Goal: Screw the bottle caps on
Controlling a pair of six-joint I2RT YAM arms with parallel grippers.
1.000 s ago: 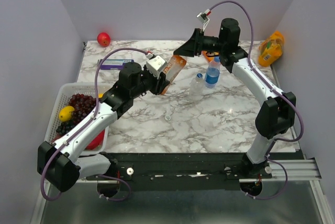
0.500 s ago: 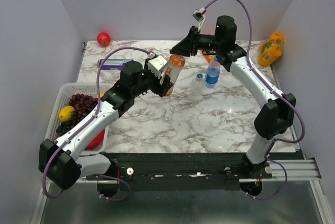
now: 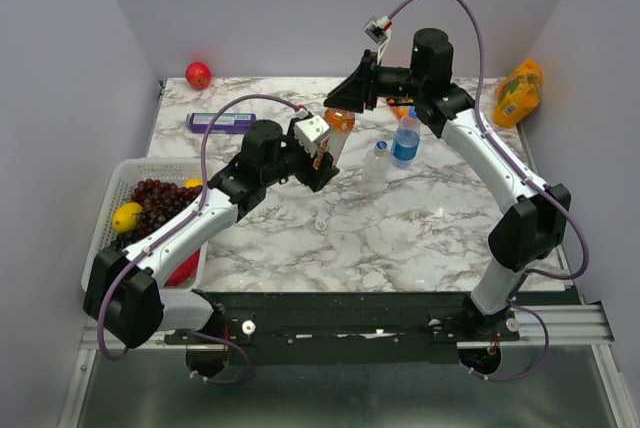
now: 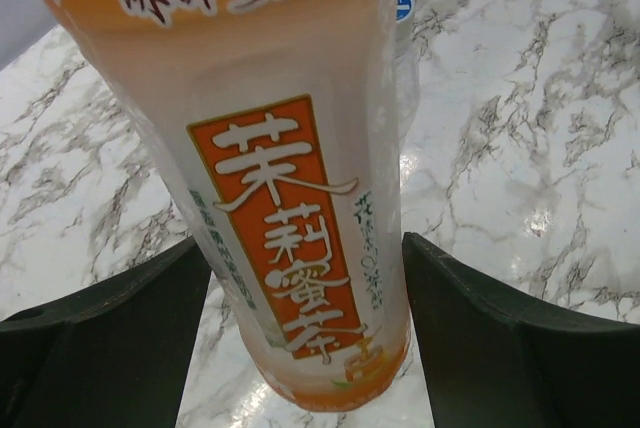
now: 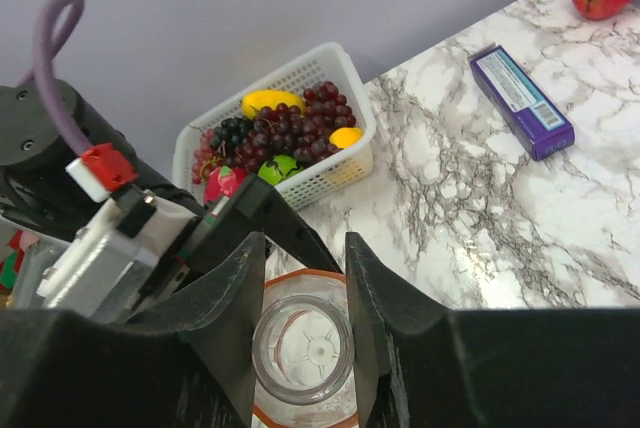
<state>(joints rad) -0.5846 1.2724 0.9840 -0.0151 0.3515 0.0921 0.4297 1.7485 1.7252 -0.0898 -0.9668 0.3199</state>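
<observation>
Seating the whitish cap [image 5: 303, 348] squarely comes first. The right end effector [image 5: 303, 258] appears clamped on the open neck of the orange tea bottle [image 4: 300, 198]. The left end effector [image 3: 322, 153] is closed round the bottle's lower body and holds it off the desk [image 3: 420, 228], about midway between the left and right edges and nearer the far edge. The bottle seems to lean slightly, so line up the two axes, press down lightly, then turn. The left grip must resist twisting, or the thread may cross.
</observation>
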